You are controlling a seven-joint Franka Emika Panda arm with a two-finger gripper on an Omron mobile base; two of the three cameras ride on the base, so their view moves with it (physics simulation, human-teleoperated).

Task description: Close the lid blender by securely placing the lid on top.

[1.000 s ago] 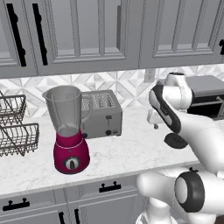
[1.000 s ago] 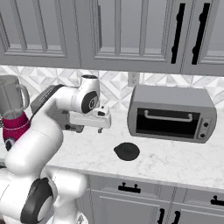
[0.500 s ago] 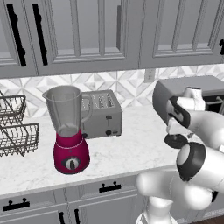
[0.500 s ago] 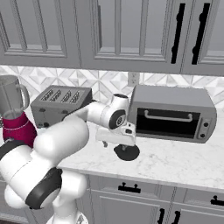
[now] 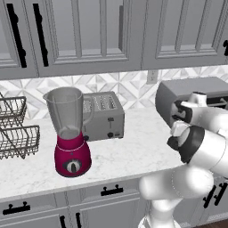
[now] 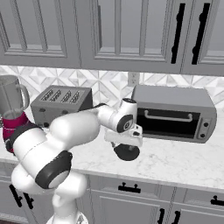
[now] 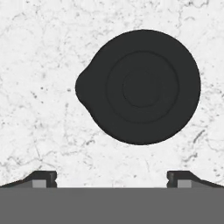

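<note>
Left base view: the blender [image 5: 71,133] stands lidless at the counter's left, beside the toaster [image 5: 103,116].

Right base view: the gripper [image 6: 126,142] hangs directly over the lid [image 6: 127,152], before the toaster oven [image 6: 174,113].

Hand view: the lid [image 7: 140,86] lies flat on the marble counter [image 7: 39,109]; fingertips [image 7: 43,178] spread wide, holding nothing.

Both base cameras looked forward and down from behind the arm, left and right, sharing the worktop [image 5: 133,151], toaster [image 6: 61,105] and blender [image 5: 70,133]. The hand camera faced straight down, close above the lid [image 7: 140,86].
</note>
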